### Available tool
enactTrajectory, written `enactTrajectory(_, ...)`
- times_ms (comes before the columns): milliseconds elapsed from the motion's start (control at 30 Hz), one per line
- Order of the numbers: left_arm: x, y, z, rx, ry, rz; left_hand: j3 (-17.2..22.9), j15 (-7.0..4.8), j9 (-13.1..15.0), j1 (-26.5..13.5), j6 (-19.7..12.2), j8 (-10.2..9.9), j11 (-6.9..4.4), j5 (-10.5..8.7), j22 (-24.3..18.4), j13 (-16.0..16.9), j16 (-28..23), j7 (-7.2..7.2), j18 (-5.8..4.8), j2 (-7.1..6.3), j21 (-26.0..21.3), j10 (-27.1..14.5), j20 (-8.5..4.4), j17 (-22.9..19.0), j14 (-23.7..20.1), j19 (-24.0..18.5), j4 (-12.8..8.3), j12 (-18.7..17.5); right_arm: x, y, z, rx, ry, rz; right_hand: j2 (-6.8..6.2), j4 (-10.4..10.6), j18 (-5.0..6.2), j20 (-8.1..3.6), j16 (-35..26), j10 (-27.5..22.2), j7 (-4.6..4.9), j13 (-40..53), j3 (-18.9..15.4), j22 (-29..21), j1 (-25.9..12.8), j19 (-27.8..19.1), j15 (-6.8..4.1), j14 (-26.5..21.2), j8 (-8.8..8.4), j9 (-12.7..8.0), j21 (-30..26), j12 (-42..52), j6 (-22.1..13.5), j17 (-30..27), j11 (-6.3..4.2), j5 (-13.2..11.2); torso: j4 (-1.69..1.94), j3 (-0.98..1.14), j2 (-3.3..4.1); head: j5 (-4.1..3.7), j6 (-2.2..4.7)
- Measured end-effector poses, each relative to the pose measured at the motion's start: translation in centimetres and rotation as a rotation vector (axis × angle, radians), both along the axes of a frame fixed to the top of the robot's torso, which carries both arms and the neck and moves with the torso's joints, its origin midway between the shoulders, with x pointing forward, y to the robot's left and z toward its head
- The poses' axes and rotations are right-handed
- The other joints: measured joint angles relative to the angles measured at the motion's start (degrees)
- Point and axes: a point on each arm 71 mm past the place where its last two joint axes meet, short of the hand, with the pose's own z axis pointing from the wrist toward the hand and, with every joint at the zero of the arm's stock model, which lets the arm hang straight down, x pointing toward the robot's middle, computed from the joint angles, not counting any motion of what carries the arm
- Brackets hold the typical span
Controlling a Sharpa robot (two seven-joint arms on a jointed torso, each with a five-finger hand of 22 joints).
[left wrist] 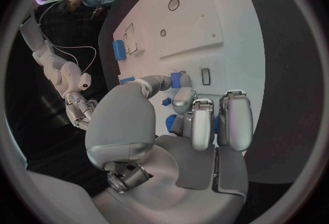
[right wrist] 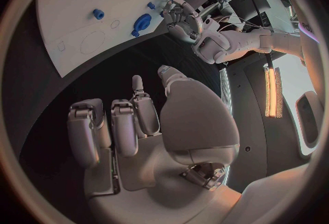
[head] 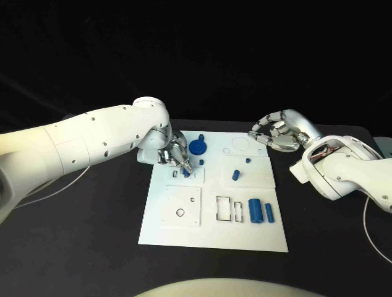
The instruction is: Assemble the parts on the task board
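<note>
the left hand [head: 175, 154] is reaching over the upper left part of the white task board [head: 214, 235], its fingertips [head: 186, 168] pinching a small blue part [left wrist: 180, 80] just above the board's surface beside a small slot [left wrist: 205, 76]; the right hand [head: 276, 133] is hovering off the board's upper right corner, fingers loosely curled and apart, holding nothing. on the board, a round blue part [head: 199, 147] is lying just beside the left hand; a small blue peg [head: 236, 174] is standing near the middle; two blue cylinders [head: 263, 212] are lying side by side in the lower right area.
</note>
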Motion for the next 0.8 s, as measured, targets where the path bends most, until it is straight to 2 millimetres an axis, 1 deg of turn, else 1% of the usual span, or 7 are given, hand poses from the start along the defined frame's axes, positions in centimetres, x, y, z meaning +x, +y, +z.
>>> enactTrajectory(200,-0.01,0.13,-0.06,0.003,0.005,-0.001,0.0,0.0,0.0,0.0,0.1,0.3,0.0,0.36,0.0,0.1,0.0,0.07,0.0,0.0,0.0,0.0,0.0,0.0,0.0,0.0,0.0,0.0,0.0,0.0,0.0,0.0,0.0,0.0,0.0,0.0,0.0,0.0,0.0,0.0,0.0,0.0,0.0,0.0,0.0,0.0,0.0,0.0,0.0,0.0,0.0,0.0,0.0,0.0,0.0,0.0,0.03,0.01,-0.02,0.02,0.0)
enactTrajectory(633,-0.02,0.28,-0.12,0.006,0.009,-0.002,-0.2,0.0,0.1,0.0,0.4,0.3,0.01,0.37,0.0,0.1,0.0,-0.02,0.0,0.0,0.0,0.0,0.0,0.0,0.0,0.0,-0.2,0.0,0.0,0.03,0.0,0.0,0.0,0.001,0.0,0.0,0.0,0.0,0.0,0.0,0.0,0.0,0.0,0.0,0.0,0.0,0.0,0.0,0.0,0.0,0.0,0.0,0.0,0.0,0.0,0.0,0.03,-0.01,0.0,0.05,0.03)
enactTrajectory(700,-0.02,0.29,-0.12,0.006,0.01,-0.002,-0.2,0.0,0.1,-0.2,0.4,0.3,0.01,0.53,0.0,0.0,0.0,-0.02,0.0,0.23,0.0,0.0,0.0,0.0,0.0,0.0,-0.2,0.0,0.0,0.03,0.0,0.0,0.0,0.001,0.0,0.0,0.0,0.0,0.0,0.0,0.0,0.0,0.0,0.0,0.0,0.0,0.0,0.0,0.0,0.0,0.0,0.0,0.0,0.0,0.0,0.0,0.03,-0.01,0.01,0.05,0.03)
enactTrajectory(800,-0.02,0.31,-0.13,0.006,0.01,-0.001,-0.2,0.0,0.1,-0.2,0.4,0.3,0.01,0.68,0.0,0.0,0.0,-0.02,0.0,0.23,0.0,0.0,0.0,0.0,0.0,0.0,-0.2,0.0,0.0,0.02,0.0,0.0,0.0,0.001,0.0,0.0,0.0,0.0,0.0,0.0,0.0,0.0,0.0,0.0,0.0,0.0,0.0,0.0,0.0,0.0,0.0,0.0,0.0,0.0,0.0,0.0,0.04,-0.01,0.01,0.04,-0.01)
